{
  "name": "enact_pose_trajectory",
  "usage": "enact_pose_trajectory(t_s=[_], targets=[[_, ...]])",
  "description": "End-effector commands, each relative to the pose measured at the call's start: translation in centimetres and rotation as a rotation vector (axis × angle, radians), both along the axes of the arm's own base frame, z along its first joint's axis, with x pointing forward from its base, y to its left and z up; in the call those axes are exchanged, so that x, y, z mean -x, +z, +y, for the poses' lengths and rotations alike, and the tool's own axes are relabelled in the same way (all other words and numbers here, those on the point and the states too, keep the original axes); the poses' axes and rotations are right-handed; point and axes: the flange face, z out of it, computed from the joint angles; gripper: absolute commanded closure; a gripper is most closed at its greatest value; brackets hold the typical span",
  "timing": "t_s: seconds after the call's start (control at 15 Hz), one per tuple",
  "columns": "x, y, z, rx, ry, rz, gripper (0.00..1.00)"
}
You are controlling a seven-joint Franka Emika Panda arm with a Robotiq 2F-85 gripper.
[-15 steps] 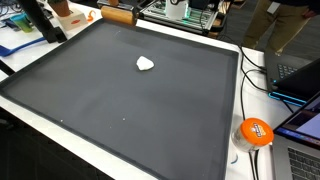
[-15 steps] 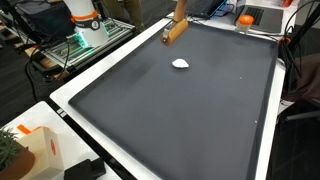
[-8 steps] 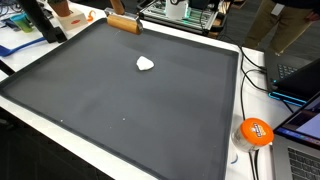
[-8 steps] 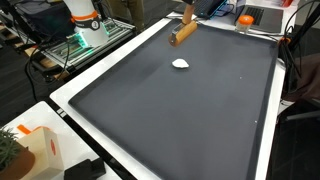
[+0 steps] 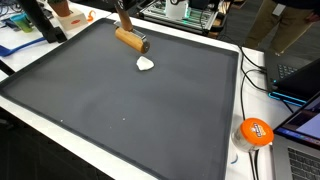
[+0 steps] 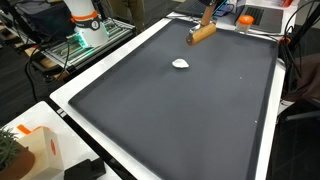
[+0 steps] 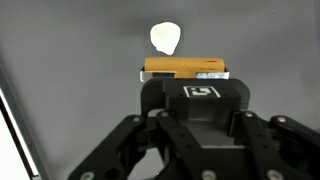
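Note:
My gripper (image 5: 126, 28) hangs over the far part of a large dark mat (image 5: 110, 110) and is shut on a brown wooden roller. The same gripper (image 6: 206, 22) and roller (image 6: 201, 33) show from the other side. A small white lump (image 5: 145, 64) lies on the mat a short way from the roller, apart from it, and shows again as the lump (image 6: 181, 64). In the wrist view the roller (image 7: 185, 68) sits just beyond my gripper (image 7: 190, 88), with the lump (image 7: 166, 38) past it. My fingertips are hidden behind a black marker plate.
A white table rim (image 5: 240, 110) frames the mat. An orange round object (image 5: 256, 132), cables and laptops (image 5: 300, 85) lie off one side. The robot base (image 6: 85, 20) stands at a far corner. A box with a plant (image 6: 25, 145) sits near a front corner.
The gripper has carried the wooden roller along the far edge and inward over the mat, nearer the white lump. The lump has not moved.

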Motion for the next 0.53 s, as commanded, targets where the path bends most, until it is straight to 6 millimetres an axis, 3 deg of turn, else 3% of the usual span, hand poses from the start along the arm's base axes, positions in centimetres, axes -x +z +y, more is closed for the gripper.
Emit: enact_pose_trajectory(t_s=[0.0,0.47], targets=[[-0.3,1.7,1.2,0.075,-0.032,0.021,0.78],[-2.0,0.6,2.1,0.119,0.002,0.105,0.78]])
